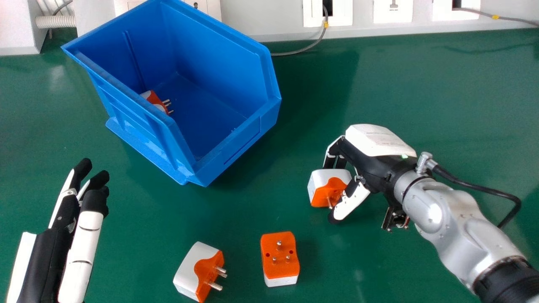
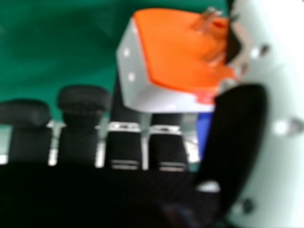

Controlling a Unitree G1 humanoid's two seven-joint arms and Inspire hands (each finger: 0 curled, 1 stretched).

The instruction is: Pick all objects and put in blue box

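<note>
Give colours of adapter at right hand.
The adapter has an orange pin side and a white body, clearest in the right hand view.

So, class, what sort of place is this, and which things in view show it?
Probably a lab or workshop: a green work surface, a cable at what look like wall outlets, and a robot's right hand holding a plug adapter.

No text can be read. Faint print [image 1: 382, 135] is seen on the white cover [image 1: 363, 135] atop the right hand [image 1: 366, 166]; too small to be deciphered.
</note>
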